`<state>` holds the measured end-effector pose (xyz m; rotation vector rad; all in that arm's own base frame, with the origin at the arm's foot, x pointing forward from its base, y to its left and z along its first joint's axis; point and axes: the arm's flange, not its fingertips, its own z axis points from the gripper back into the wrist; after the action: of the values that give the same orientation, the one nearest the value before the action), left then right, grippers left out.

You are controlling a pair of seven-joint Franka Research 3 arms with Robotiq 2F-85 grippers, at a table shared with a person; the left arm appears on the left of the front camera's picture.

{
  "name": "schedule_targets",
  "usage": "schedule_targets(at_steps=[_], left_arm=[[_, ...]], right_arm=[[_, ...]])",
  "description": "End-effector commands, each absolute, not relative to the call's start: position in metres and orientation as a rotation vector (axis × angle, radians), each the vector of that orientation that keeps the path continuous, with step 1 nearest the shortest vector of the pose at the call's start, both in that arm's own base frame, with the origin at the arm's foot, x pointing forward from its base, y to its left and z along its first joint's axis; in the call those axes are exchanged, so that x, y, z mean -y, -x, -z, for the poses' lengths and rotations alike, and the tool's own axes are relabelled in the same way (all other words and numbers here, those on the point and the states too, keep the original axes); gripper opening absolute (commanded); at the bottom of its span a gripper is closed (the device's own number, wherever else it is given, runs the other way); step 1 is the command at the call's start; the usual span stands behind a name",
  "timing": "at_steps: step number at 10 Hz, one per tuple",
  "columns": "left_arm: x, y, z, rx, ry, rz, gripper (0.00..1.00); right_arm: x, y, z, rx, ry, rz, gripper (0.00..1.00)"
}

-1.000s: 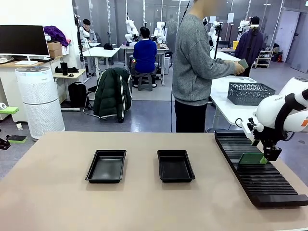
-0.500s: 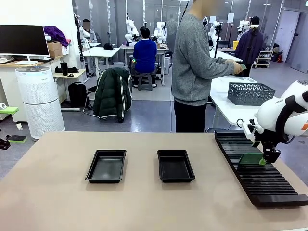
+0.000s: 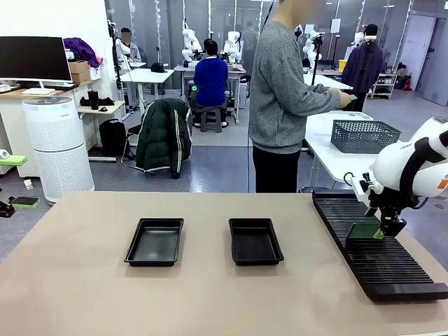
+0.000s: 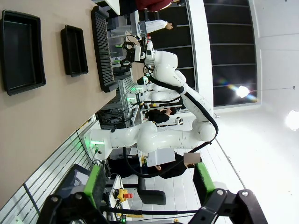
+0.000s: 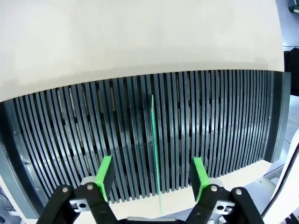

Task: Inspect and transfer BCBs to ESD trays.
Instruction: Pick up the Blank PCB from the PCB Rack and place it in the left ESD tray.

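The left gripper point(image 4: 149, 184) hung spread wide and empty, the ESD trays point(image 3: 155, 221) lay bare mid-table, and the BCB point(image 5: 153, 121) stood on edge in the slotted rack point(image 3: 392, 269) between the right gripper point(image 5: 152, 168)'s parted, untouching pads, so an off-centre squeeze could have tilted or jammed it.

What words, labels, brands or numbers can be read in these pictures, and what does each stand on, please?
No text can be read for certain.
Right arm's white casing: short dark lettering, too small to read.
White sheet on a far pillar: blurred.
BCB and slotted rack: no print visible.
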<state>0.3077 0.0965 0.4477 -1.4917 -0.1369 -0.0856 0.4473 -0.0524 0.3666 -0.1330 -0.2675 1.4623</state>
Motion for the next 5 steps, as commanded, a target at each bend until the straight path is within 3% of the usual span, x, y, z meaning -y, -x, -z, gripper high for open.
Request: schedule_targets(at_steps=[1, 5], left_arm=[[-0.0978, -0.3060, -0.4479, 0.138, 1.491, 0.085, 1.00], [-0.0978, -0.3060, -0.4479, 0.138, 1.491, 0.085, 1.00]], right_arm=[[0.0536, -0.4493, -0.3627, 0.283, 0.128, -1.466, 0.81], [0.0528, -0.4503, -0.3634, 0.264, 0.135, -1.466, 0.70]])
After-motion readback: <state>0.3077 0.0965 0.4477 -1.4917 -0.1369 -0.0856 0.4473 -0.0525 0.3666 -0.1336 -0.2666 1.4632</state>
